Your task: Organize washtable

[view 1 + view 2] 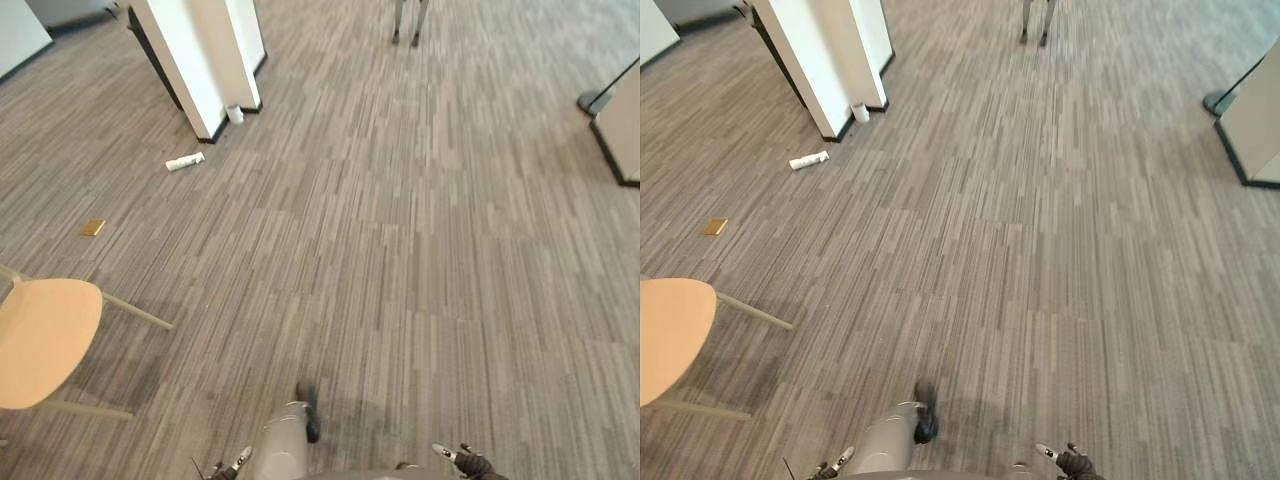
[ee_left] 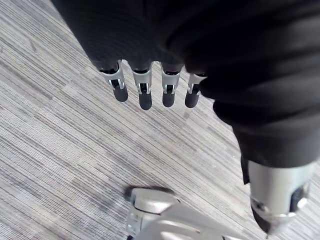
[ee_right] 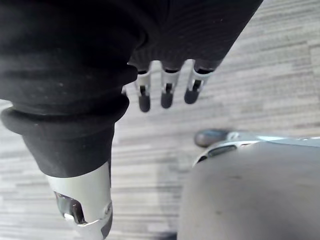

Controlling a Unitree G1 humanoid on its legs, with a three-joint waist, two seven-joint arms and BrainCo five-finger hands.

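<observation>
Our left robot hand (image 2: 145, 95) and right robot hand (image 3: 166, 95) hang straight-fingered and empty, nothing being within reach; the white tube (image 1: 184, 161) lies on the floor (image 1: 420, 260) by the white pillar (image 1: 195, 55).

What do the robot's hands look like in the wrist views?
The left hand and right hand each wear a black ribbed cover over the back and wrist. From it comes a row of silver fingers with dark rounded tips; the thumb, set apart, is silver too.
</observation>
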